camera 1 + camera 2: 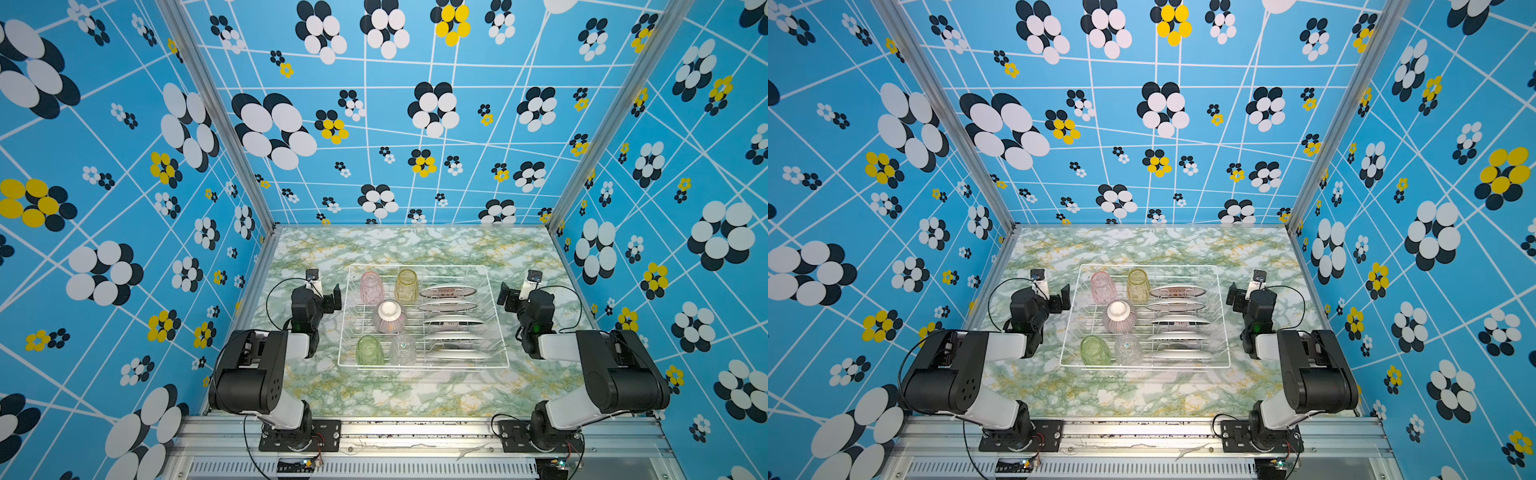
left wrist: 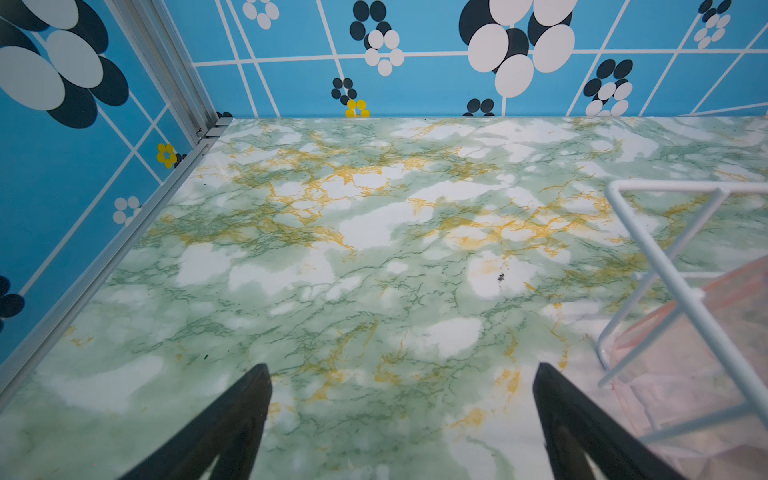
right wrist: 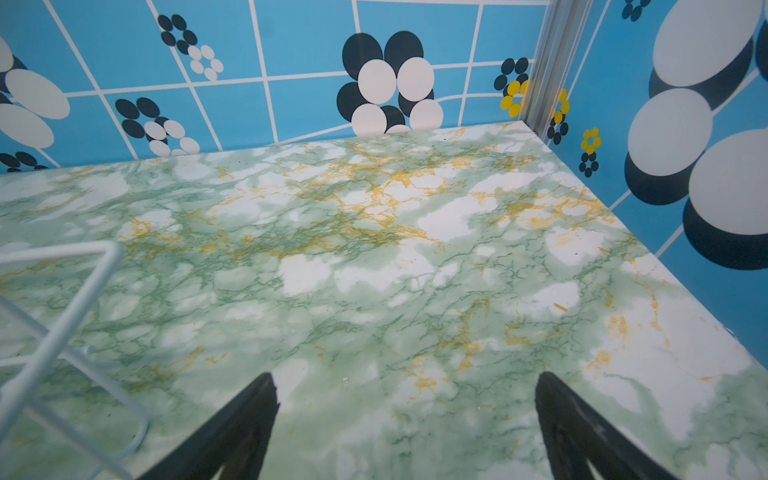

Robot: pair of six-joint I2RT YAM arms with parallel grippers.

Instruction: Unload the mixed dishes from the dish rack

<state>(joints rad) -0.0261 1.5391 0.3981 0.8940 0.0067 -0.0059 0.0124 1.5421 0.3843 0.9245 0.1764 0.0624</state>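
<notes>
In both top views the dish rack [image 1: 415, 266] [image 1: 1148, 266] sits mid-table. Its left half holds upside-down tumblers: pink [image 1: 371, 287], yellow [image 1: 406, 286], green [image 1: 369, 350] and clear [image 1: 402, 349], with the striped bowl [image 1: 389, 316] overturned between them. Several plates [image 1: 453, 322] stand on edge in the dividers on its right half. My left gripper [image 1: 334, 297] [image 2: 401, 368] hovers open just outside the rack's left side, near the pink tumbler [image 2: 685, 353]. My right gripper [image 1: 505, 297] [image 3: 405, 376] hangs open off the rack's right side, holding nothing.
The green marble table [image 1: 415, 395] is boxed in by blue flowered walls on three sides. Bare tabletop lies behind the rack [image 2: 374, 228] and in front of it. A rack corner [image 3: 83, 291] shows in the right wrist view.
</notes>
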